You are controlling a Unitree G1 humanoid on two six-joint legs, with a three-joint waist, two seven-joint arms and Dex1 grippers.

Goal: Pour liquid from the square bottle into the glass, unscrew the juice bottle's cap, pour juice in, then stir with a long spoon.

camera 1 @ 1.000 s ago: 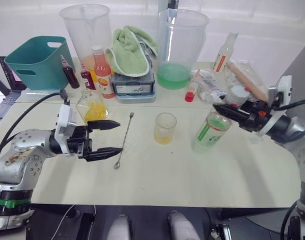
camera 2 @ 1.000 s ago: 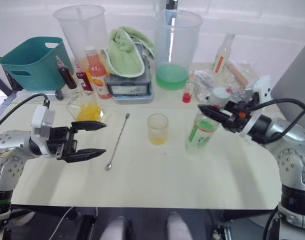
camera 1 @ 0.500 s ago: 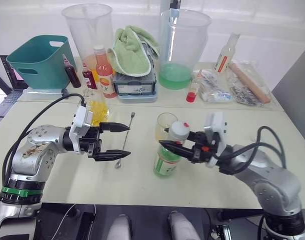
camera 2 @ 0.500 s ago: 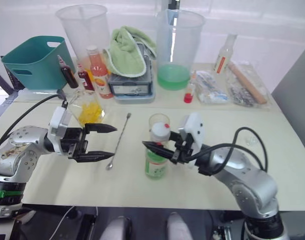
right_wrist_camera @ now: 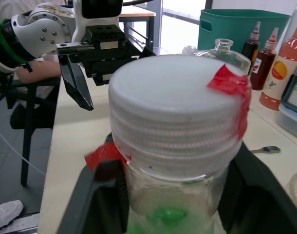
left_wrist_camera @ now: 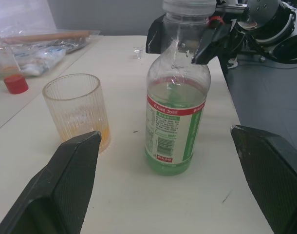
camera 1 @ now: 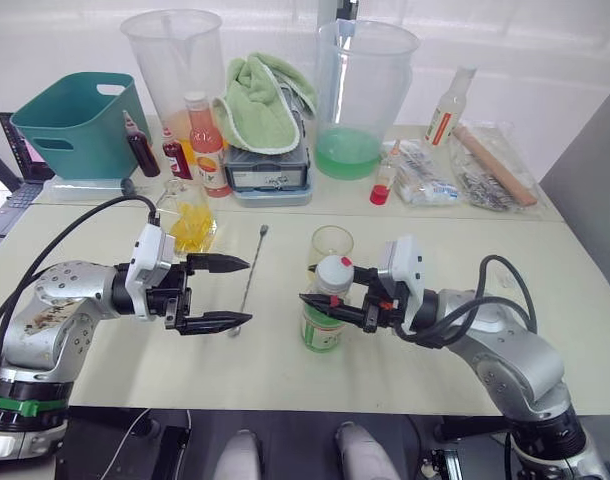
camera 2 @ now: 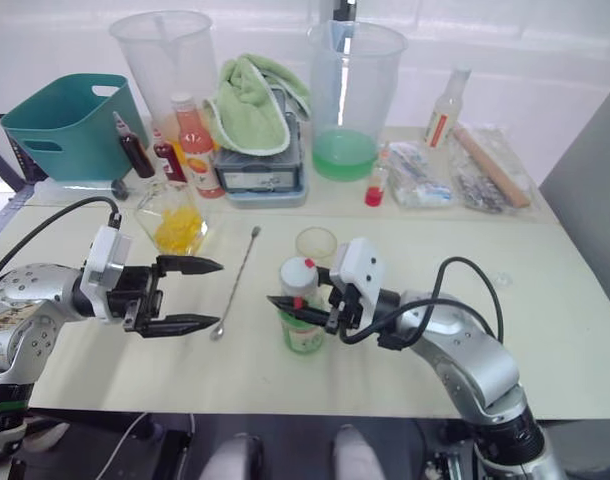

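two arms face off over the table (camera 1: 485, 380): right gripper (camera 1: 330, 305) clamps the juice bottle (camera 1: 323, 318) at its neck, upright just in front of the glass (camera 1: 331, 252). left gripper (camera 1: 230, 293) hangs wide open nearby. best close squarely on the cap (camera 1: 333, 269), then twist while the right one holds firm.

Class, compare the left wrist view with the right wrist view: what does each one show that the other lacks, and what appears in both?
Left wrist view alone: the juice bottle label, and the small bottle of red liquid near the plastic bags. Right wrist view alone: the teal basket, two dark sauce bottles and the square bottle neck. Both: the white cap with red tape, the pale green liquid, and the glass.
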